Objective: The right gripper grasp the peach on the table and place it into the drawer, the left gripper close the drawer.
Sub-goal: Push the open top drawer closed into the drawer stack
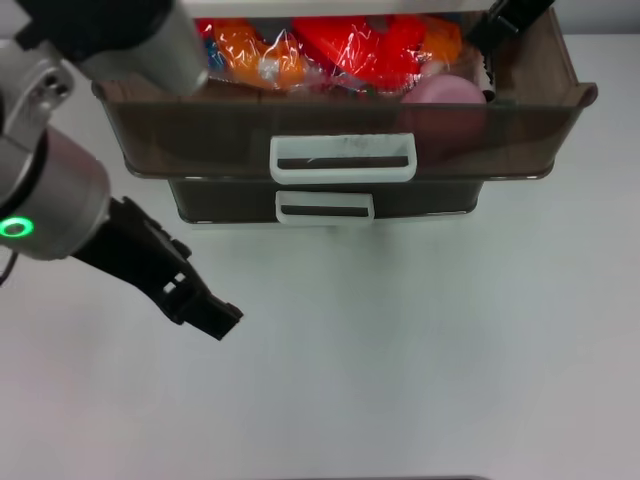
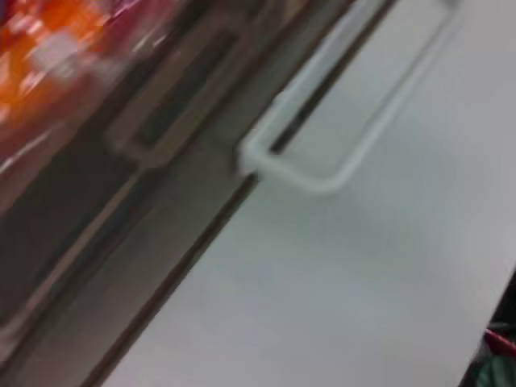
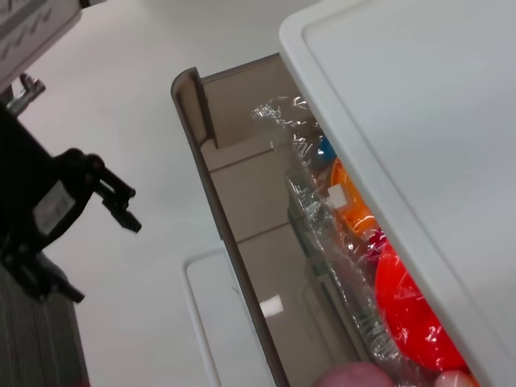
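Note:
The drawer (image 1: pixel 200 130) stands pulled out at the top of the unit, its white loop handle (image 1: pixel 343 158) facing me. The pale-pink peach (image 1: pixel 440 92) lies inside it at the right end, beside the wrapped packets. My right gripper (image 1: pixel 488 40) hovers right over the peach's far right side; the right wrist view shows the peach (image 3: pixel 355 376) at its lower edge and the drawer wall (image 3: pixel 234 242). My left gripper (image 1: pixel 212 312) hangs open over the table (image 1: pixel 420 350), in front of and left of the drawer, touching nothing. It also shows in the right wrist view as the left gripper (image 3: pixel 121 210).
Red and orange plastic-wrapped packets (image 1: pixel 330 50) fill the drawer's left and middle. A second drawer with its own white handle (image 1: pixel 324 206) sits shut beneath. The left wrist view shows blurred drawer fronts and a white loop handle (image 2: pixel 347 161) close by.

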Available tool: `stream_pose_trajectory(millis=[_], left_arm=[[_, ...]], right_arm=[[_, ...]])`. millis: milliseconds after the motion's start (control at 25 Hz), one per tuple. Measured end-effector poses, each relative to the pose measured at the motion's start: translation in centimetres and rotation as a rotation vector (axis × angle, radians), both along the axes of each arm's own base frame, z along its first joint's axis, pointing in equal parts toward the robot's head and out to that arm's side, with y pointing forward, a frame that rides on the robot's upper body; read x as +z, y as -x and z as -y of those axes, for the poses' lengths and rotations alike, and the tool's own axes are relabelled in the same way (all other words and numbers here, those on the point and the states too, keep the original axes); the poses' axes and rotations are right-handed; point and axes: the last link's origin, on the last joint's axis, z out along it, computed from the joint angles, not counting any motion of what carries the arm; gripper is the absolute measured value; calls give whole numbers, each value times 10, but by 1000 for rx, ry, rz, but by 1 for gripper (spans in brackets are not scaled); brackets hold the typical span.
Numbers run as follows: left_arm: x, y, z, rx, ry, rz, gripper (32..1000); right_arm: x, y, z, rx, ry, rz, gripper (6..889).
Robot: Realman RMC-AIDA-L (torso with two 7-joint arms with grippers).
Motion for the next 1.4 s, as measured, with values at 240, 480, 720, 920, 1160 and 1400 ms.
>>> stream_pose_trajectory(millis=[240, 480, 720, 920, 1160, 1400], left_arm=[[-7, -25, 9, -169, 156, 17, 850], [-9, -41, 14, -316, 262, 19, 851], [-17, -54, 14, -475, 319, -66, 851], [-23, -63, 12, -540, 368, -89, 851], [-30, -76, 10, -628, 437, -95, 850], [-40, -87, -4, -643, 445, -99, 850]], right_arm=[[2, -3, 0, -6, -6, -6, 733], [3, -3, 0, -5, -6, -5, 733], [5, -2, -1, -4, -12, -2, 733], [5, -1, -1, -2, -14, -1, 733], [5, -1, -1, -1, -14, -1, 733], [5, 0, -1, 1, -12, 3, 733]])
